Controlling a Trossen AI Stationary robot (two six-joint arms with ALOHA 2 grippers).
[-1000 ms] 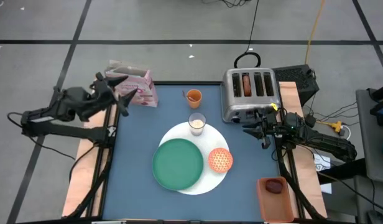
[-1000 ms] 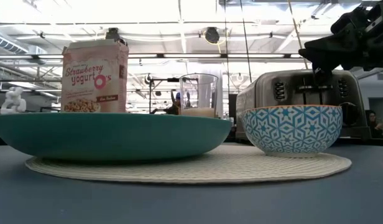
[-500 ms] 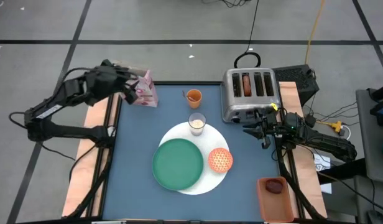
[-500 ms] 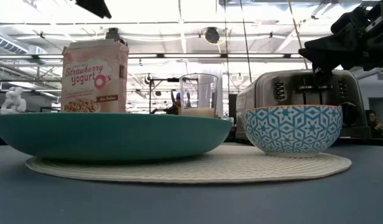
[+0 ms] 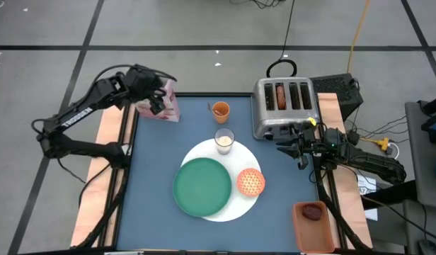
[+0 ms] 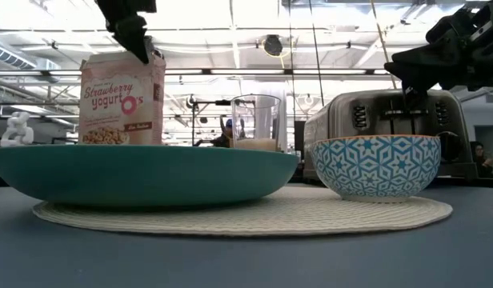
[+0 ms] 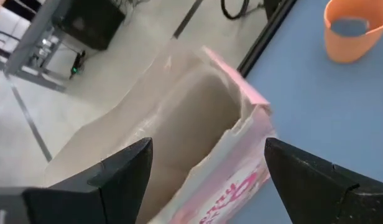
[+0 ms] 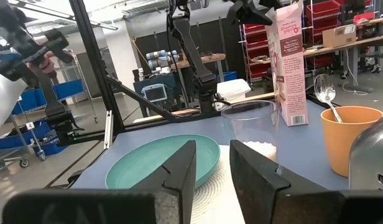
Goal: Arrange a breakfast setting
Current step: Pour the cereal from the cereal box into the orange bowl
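The pink cereal box (image 5: 166, 107) stands upright at the table's far left corner, its top open (image 7: 198, 118). My left gripper (image 5: 156, 97) hovers open just above it, tipped downward, one finger on either side of the open top (image 7: 207, 168); I see no touch. On the white disc (image 5: 239, 206) sit the green plate (image 5: 202, 185), the orange bowl (image 5: 250, 182) and the milk glass (image 5: 224, 139). The orange cup (image 5: 220, 109) holds the spoon (image 8: 325, 93). My right gripper (image 5: 292, 147) waits by the toaster, fingers (image 8: 179, 171) slightly apart with nothing between them.
A metal toaster (image 5: 285, 106) at the far right holds the brown bagel (image 5: 279, 97) in a slot. The dark-red fruit (image 5: 313, 212) lies in a brown tray (image 5: 303, 230) on the table, at the near right corner. Bare blue table (image 5: 154, 163) lies left of the plate.
My left gripper has swung from beyond the table's left edge toward the right, coming over the cereal box's open top. It has turned and tipped downward on the way, and stayed open. The box has not moved.
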